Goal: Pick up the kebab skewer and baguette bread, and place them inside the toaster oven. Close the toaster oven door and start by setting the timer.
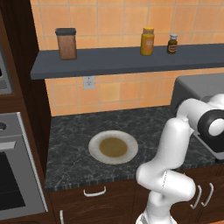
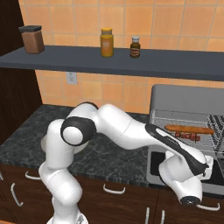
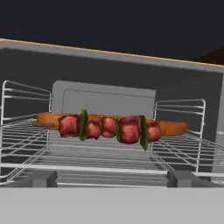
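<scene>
The toaster oven (image 2: 188, 98) stands on the counter at the right, and its door (image 2: 154, 166) hangs open and flat in front of it. Inside, on the wire rack (image 3: 105, 155), the kebab skewer (image 3: 109, 127) lies across the front with its red chunks toward me. The baguette bread (image 3: 173, 128) lies just behind it. Both also show in the right base view: the baguette (image 2: 189, 129) and the skewer (image 2: 189, 136). My gripper (image 3: 113, 179) is open and empty, low in front of the oven's mouth, over the door and apart from the food.
An empty brown-centred plate (image 1: 113, 147) sits mid-counter. A shelf (image 1: 122, 61) above carries a brown jar (image 1: 66, 43), a yellow bottle (image 1: 147, 41) and a small dark bottle (image 1: 172, 44). A large built-in oven (image 1: 13, 175) stands at the left.
</scene>
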Robot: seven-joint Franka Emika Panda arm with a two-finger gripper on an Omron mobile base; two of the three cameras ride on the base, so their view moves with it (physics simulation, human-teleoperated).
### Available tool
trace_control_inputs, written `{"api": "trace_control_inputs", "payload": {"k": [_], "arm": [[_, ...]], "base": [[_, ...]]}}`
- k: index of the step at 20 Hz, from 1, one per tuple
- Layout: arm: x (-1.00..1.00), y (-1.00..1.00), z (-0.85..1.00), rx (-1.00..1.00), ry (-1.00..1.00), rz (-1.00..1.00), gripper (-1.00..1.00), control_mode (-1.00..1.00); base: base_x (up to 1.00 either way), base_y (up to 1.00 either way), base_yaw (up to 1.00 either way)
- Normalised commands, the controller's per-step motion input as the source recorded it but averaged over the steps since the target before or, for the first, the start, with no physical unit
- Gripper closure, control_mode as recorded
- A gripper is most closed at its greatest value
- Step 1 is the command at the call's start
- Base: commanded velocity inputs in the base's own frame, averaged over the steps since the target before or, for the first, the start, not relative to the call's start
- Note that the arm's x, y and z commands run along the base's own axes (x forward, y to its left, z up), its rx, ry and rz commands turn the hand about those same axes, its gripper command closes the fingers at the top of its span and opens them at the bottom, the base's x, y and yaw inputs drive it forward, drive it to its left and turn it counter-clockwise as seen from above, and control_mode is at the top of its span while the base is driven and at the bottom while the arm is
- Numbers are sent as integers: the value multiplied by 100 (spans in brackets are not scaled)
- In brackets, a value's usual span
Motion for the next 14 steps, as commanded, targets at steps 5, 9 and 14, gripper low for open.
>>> {"api": "trace_control_inputs", "payload": {"k": [5,9,14], "arm": [[27,0,13,6,0,0,-100,-100],[25,0,31,2,0,0,-100,-100],[21,0,35,0,0,0,-100,-100]], "base": [[0,0,0],[0,0,0],[0,0,0]]}}
